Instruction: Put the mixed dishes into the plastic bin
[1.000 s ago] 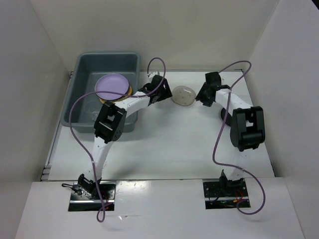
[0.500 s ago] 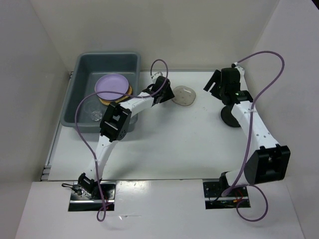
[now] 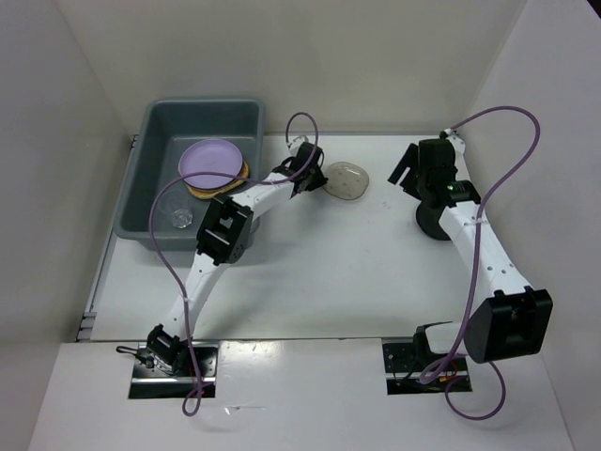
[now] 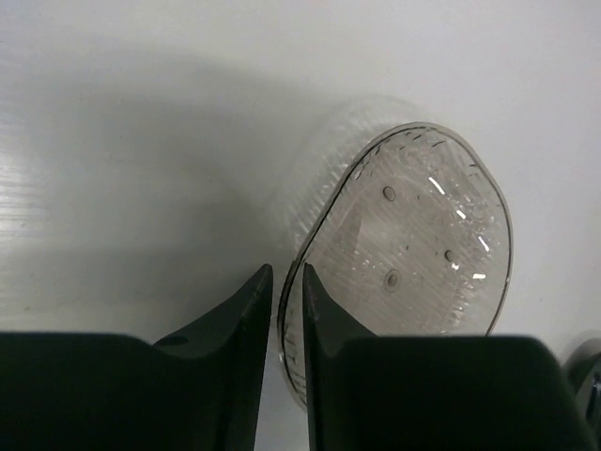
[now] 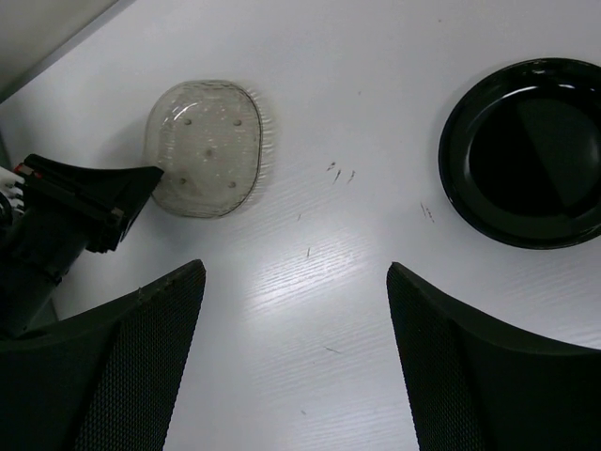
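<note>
The left gripper (image 4: pixel 287 278) was nearly closed, apparently pinching the rim of the translucent dish (image 4: pixel 413 235), which lay on the desk (image 4: pixel 141 141) right of the bin (image 3: pixel 150 122). The hold looked thin, so a slow, level lift would suit. The right gripper (image 5: pixel 296 272) hung wide open, empty.

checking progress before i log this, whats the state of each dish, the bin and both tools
plastic bin: upright, holds dishes
lavender plate: in bin, lying flat
glass cup: in bin
translucent dish: on table, rim pinched
black dish: on table, free
left tool: shut on translucent dish
right tool: open, empty
</note>
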Controlling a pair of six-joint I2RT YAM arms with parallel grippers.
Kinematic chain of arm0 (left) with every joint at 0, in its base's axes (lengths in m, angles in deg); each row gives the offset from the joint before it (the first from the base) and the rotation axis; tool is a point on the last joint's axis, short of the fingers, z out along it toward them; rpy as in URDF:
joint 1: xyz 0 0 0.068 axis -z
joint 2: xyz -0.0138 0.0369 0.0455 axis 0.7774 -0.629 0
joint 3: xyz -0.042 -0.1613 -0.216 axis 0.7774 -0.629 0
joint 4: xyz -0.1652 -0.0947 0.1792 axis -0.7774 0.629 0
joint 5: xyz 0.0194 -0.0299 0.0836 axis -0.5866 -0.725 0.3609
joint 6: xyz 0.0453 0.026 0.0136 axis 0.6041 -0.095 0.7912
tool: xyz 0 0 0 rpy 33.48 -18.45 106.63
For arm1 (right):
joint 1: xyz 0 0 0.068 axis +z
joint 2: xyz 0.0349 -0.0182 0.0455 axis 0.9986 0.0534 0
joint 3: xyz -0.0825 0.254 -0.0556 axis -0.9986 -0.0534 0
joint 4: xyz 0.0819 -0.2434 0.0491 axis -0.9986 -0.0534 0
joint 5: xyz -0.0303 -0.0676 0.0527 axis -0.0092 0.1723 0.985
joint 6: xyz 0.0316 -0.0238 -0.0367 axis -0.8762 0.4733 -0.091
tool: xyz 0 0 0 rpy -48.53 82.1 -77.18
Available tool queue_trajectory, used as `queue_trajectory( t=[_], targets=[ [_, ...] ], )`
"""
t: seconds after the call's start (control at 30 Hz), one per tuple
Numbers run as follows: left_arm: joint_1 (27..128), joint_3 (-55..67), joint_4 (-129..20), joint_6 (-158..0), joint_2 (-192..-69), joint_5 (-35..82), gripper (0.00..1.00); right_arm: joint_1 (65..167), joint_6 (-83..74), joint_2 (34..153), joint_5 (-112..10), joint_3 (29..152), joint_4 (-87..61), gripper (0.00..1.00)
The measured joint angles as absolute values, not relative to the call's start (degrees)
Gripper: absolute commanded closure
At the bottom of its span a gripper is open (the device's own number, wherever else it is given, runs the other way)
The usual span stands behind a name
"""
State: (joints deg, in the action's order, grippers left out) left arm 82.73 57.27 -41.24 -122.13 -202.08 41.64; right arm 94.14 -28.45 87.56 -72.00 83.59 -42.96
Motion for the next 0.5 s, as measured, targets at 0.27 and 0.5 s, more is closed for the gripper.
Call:
queue_trajectory(
  t=[0.27,0.5],
  targets=[
    [82.73,60.53,-41.02,-124.43,-204.46,40.13,1.00,94.14,-28.04,85.94,-72.81,83.55,-43.23,0.17],
    [82.59,62.50,-39.55,-124.45,-204.85,36.11,1.00,94.14,-27.95,85.74,-72.85,82.63,-43.42,0.17]
  ],
)
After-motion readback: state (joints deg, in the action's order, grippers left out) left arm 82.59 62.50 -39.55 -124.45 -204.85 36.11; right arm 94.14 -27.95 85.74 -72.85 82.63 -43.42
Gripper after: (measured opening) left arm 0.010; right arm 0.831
